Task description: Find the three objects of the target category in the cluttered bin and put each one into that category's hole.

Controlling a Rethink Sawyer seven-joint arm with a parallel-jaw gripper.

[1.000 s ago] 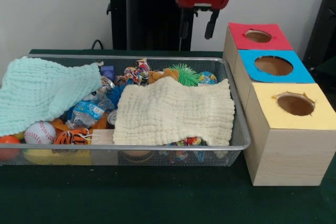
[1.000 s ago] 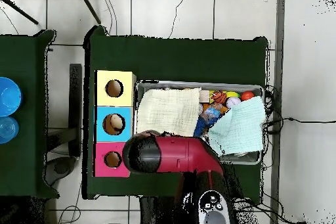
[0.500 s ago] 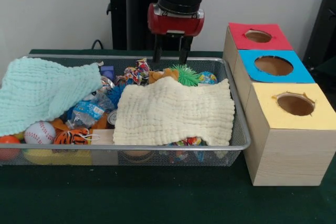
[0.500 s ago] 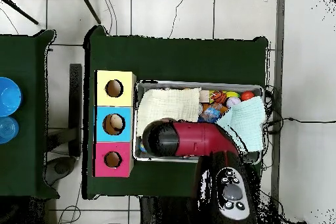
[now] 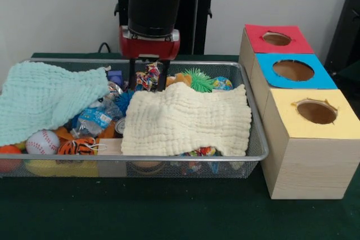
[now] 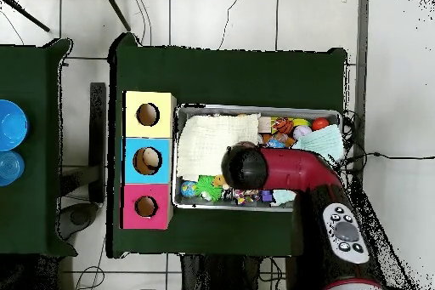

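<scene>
Now, from the front, the red and black gripper (image 5: 148,80) hangs low over the far part of the silver wire-mesh bin (image 5: 254,117), its two dark fingers (image 5: 133,77) spread apart on either side of a multicoloured knotted rope toy (image 5: 148,76), not closed on it. A cream waffle cloth (image 5: 188,119) covers the bin's right half and a mint-green waffle cloth (image 5: 48,98) its left; between them show a baseball (image 5: 42,141) and a tiger-striped ball (image 5: 77,147), and behind the cream one a green spiky ball (image 5: 198,79). Beside the bin stand three wooden boxes with round holes, topped red (image 5: 277,39), blue (image 5: 293,70) and yellow (image 5: 316,112). From overhead, the red arm (image 6: 285,176) reaches across the bin (image 6: 180,115) on the dark green tabletop (image 6: 229,70), hiding the fingers.
</scene>
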